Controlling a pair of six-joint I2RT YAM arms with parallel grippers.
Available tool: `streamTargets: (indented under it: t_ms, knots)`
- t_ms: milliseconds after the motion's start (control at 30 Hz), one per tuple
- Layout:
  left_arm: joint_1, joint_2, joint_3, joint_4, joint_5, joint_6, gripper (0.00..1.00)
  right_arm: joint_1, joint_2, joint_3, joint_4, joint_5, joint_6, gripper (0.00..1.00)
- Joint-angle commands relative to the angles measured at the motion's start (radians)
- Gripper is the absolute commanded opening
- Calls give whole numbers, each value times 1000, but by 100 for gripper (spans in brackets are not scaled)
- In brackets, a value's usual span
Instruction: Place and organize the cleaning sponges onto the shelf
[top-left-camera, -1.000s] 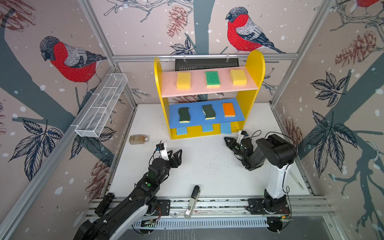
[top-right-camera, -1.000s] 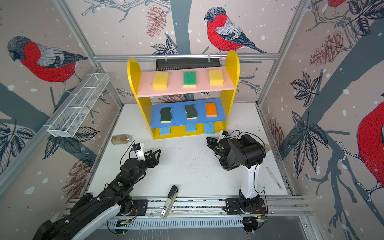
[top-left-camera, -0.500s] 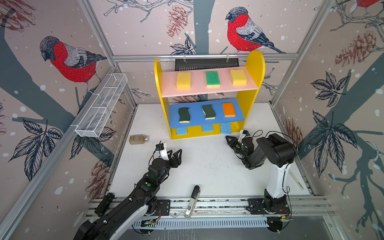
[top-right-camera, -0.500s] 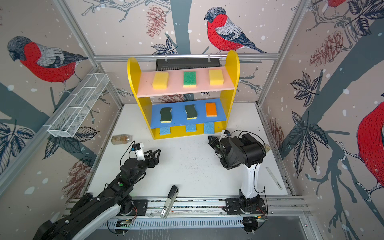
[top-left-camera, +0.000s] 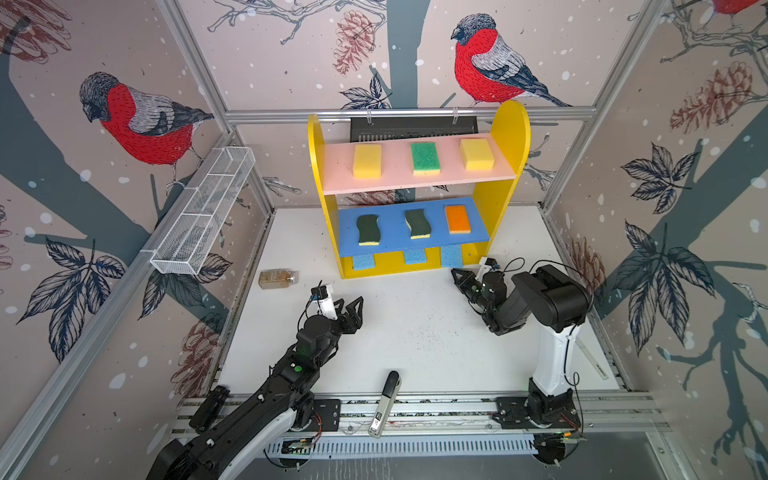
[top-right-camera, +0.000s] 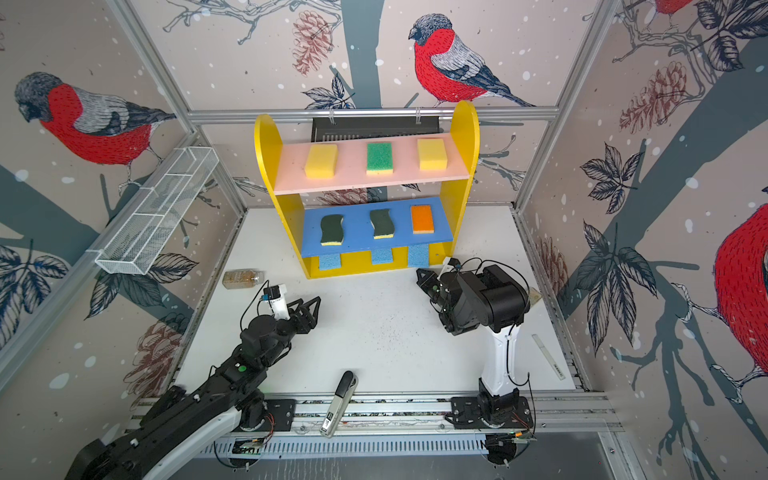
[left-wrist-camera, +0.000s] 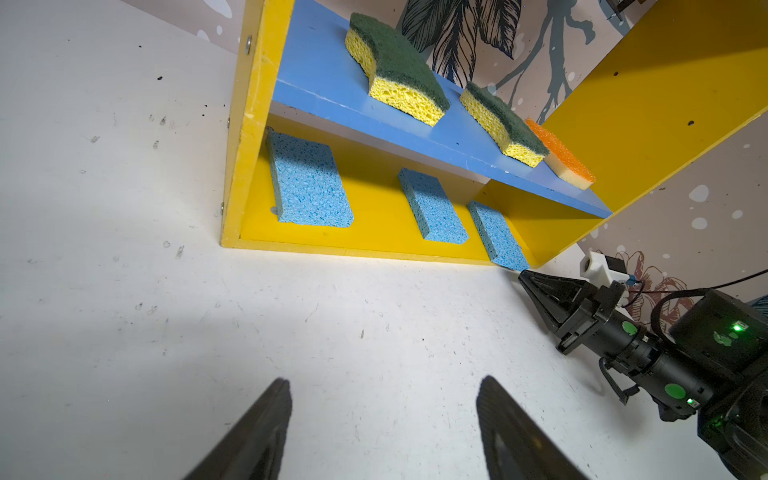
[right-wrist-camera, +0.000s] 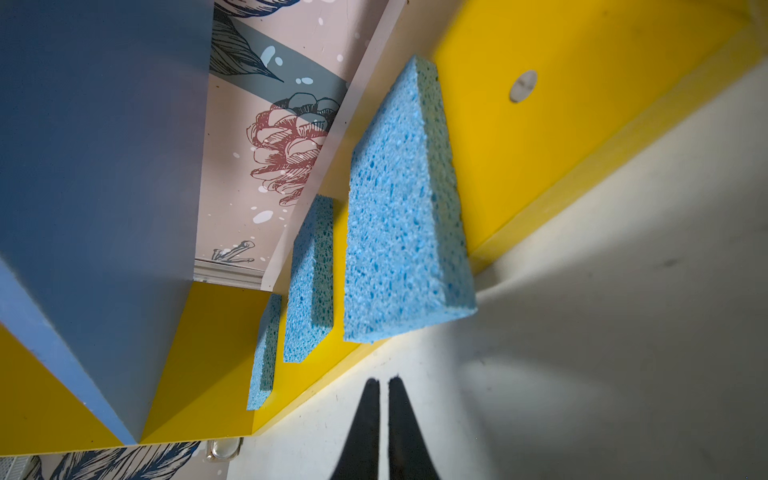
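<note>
The shelf (top-left-camera: 509, 137) stands at the back of the table. Its pink board carries two yellow sponges (top-left-camera: 367, 161) (top-left-camera: 477, 154) with a green-topped one (top-left-camera: 424, 157) between them. On the blue board lie two dark green wavy sponges (top-left-camera: 368, 229) (top-left-camera: 417, 223) and an orange-topped one (top-left-camera: 457, 219). Three thin light blue sponges (left-wrist-camera: 307, 183) (left-wrist-camera: 432, 208) (right-wrist-camera: 403, 216) lie on the yellow base. My right gripper (top-left-camera: 455, 272) (right-wrist-camera: 384, 380) is shut and empty, just in front of the rightmost blue sponge. My left gripper (top-left-camera: 350, 301) (left-wrist-camera: 384, 380) hangs open and empty over the table's middle left.
A brownish bottle (top-left-camera: 277, 278) lies on the table left of the shelf. A white wire basket (top-left-camera: 203, 212) hangs on the left wall. A black-and-white tool (top-left-camera: 386, 401) lies at the front rail, and a ruler (top-left-camera: 594, 361) by the right edge.
The right gripper's jaws have closed the last bit, and it has shifted slightly by the shelf's front right corner. The left arm has not moved.
</note>
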Motion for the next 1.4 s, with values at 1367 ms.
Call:
streamTargets:
  t_ms: [1367]
  knots:
    - [0,13,-1,26,-34,-16,71,-5,6,73,-237,117,22,5]
